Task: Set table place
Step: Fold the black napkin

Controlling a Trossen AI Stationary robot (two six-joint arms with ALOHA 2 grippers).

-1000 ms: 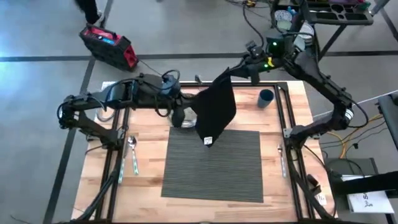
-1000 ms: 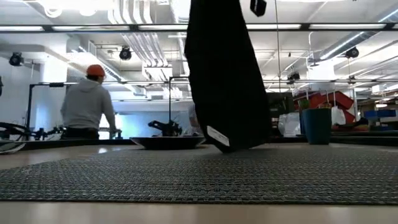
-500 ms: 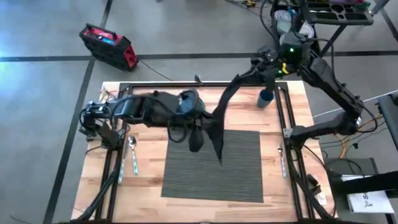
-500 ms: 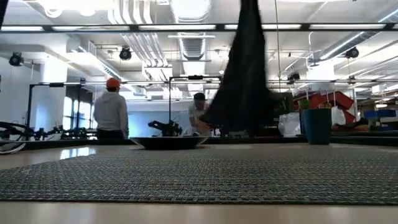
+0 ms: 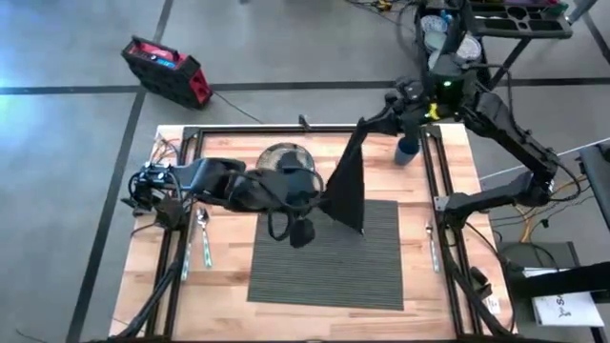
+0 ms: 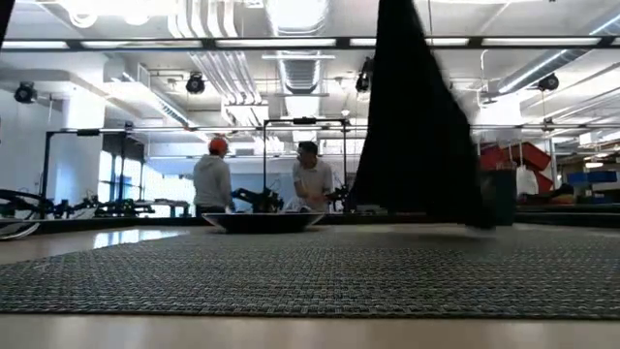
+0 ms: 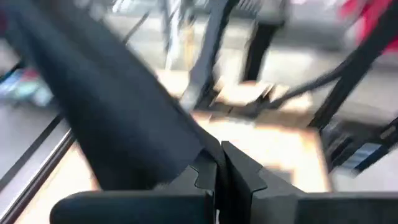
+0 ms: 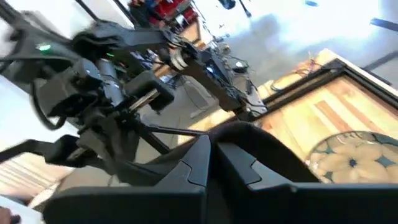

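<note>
Placemat [image 5: 334, 255] partly behind napkin [image 5: 348, 191]

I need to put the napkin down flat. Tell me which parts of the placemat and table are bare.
The placemat's near half is bare, and so is the table strip between the placemat and the spoon. Crowded: the placemat's far edge, where the left tool, the hanging napkin and the plate gather.

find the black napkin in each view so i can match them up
High: black napkin hangs mid-table over the placemat's far edge.
Low: right of centre, above the placemat.
Left wrist: dark cloth at left.
Right wrist: dark fold at the fingers.
Shared landmark: the plate.
</note>
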